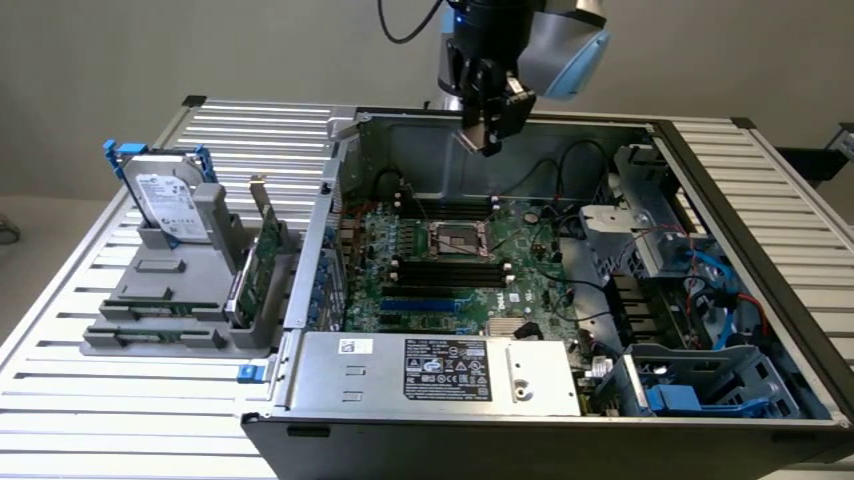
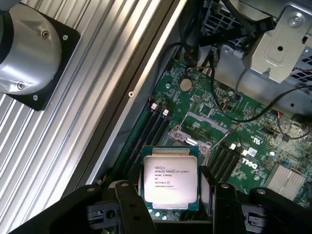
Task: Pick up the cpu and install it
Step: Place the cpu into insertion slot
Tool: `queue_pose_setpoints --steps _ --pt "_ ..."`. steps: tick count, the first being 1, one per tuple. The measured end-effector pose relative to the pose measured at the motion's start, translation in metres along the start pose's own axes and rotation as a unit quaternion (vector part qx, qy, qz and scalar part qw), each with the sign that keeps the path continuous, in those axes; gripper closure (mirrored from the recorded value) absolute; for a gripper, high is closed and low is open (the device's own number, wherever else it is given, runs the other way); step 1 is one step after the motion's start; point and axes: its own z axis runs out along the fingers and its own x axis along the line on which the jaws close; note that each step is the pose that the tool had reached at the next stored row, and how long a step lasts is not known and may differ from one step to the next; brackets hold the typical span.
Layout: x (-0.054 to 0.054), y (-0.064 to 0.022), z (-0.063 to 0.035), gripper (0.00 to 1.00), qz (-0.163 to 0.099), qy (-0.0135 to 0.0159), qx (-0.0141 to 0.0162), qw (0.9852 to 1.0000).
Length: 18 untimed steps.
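The gripper (image 1: 489,120) hangs above the open computer case (image 1: 310,270), jaws pinching the cpu (image 2: 170,178) by two edges. Any tilt or offset risks bending pins in the motherboard socket (image 1: 461,240). A hard drive (image 1: 167,195) stands well left; a metal bracket (image 1: 607,228) crowds the socket's right.

**One wide look from above, one close look from the wrist**

The exterior camera stands off the arm, high and well back. It looks down at a slant into the open computer case (image 1: 534,445) on the slatted table (image 1: 80,400), with the gripper (image 1: 483,135) at the upper middle of the frame. The wrist camera rides on the arm and faces steeply down past the gripper (image 2: 173,204) and the cpu (image 2: 170,178) clamped in it, far nearer the motherboard (image 2: 253,136). Both views share the motherboard (image 1: 534,280), its socket (image 1: 461,241) (image 2: 195,129) and a stretch of the table (image 2: 63,146).
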Motion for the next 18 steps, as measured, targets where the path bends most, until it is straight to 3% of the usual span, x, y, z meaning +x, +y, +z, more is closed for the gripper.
queue_pose_setpoints --steps 4,9,13,18 --pt "0.000 -0.0002 0.0021 0.45 0.036 -0.0033 -0.0019 0.9994" --pt "0.000 -0.0005 0.0056 0.45 0.081 -0.0076 -0.0044 0.9967" --pt "0.000 -0.0008 0.0084 0.45 0.117 -0.0109 -0.0064 0.9930" --pt "-0.001 -0.0011 0.0119 0.45 0.162 -0.0151 -0.0088 0.9867"
